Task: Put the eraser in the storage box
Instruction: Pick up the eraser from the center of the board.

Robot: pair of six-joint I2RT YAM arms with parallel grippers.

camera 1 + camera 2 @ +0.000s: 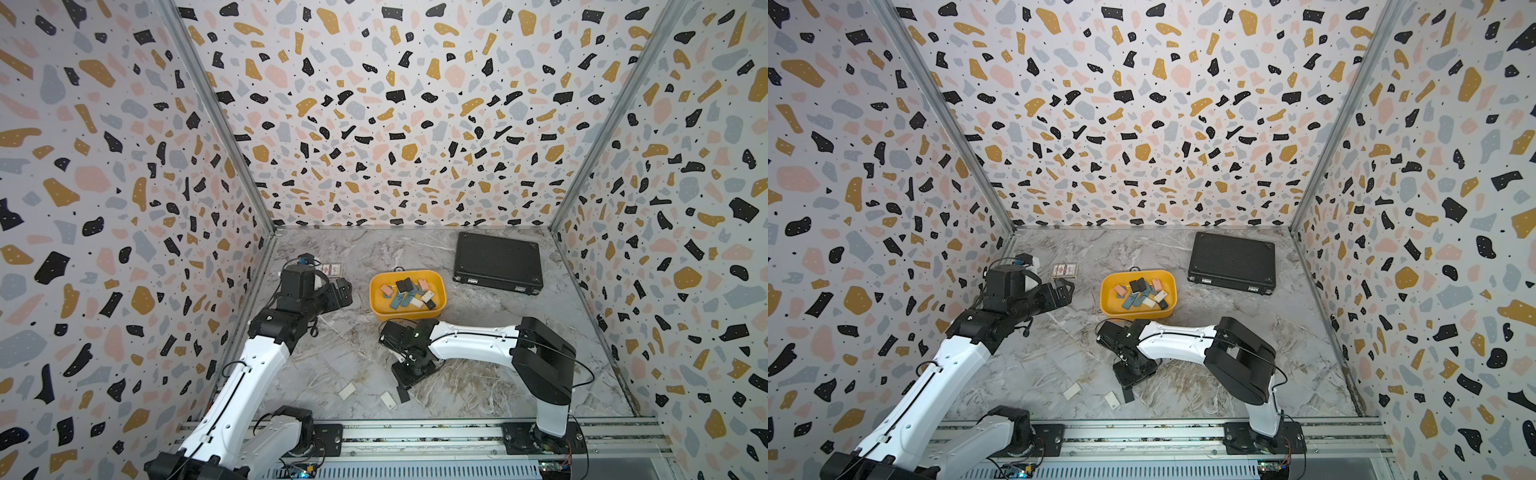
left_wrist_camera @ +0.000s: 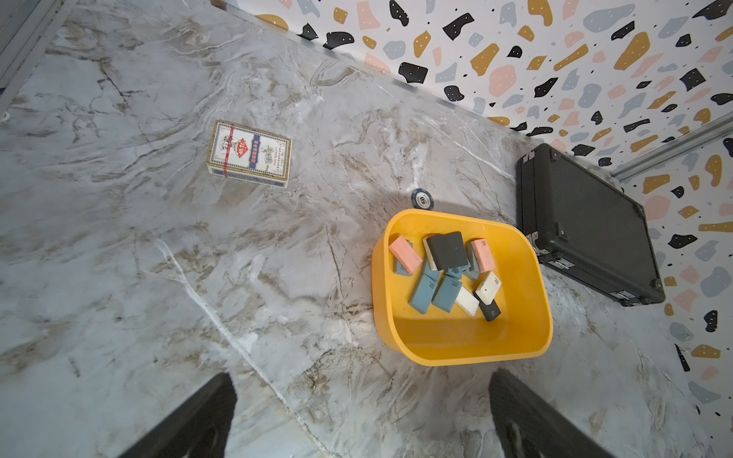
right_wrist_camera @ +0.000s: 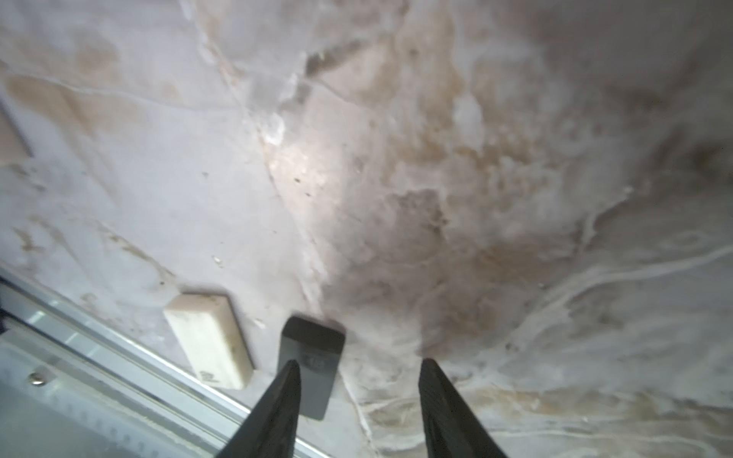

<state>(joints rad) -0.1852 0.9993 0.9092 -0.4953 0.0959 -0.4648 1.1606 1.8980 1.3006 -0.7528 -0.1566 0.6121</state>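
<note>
The storage box [image 1: 409, 315] [image 1: 1138, 314] [image 2: 456, 337] is a shallow yellow tub in mid-table, holding several pink, blue, white and black erasers. A black eraser [image 3: 313, 353] [image 1: 402, 395] lies flat near the table's front edge. My right gripper [image 3: 359, 361] [image 1: 405, 384] hangs low over it, jaws open. One fingertip overlaps the eraser's edge, and most of the eraser lies inside the gap. A white eraser [image 3: 210, 341] [image 1: 388, 400] lies right beside it, and another white eraser [image 1: 347, 390] further left. My left gripper [image 2: 361, 374] [image 1: 343, 291] is open and empty, raised to the left of the box.
A black latched case [image 1: 496, 264] [image 2: 587, 226] lies at the back right. A card pack [image 2: 250, 154] [image 1: 1065, 270] sits at the back left, and a poker chip [image 2: 422, 198] just behind the box. The metal rail [image 1: 415, 432] runs along the front edge, close to the loose erasers.
</note>
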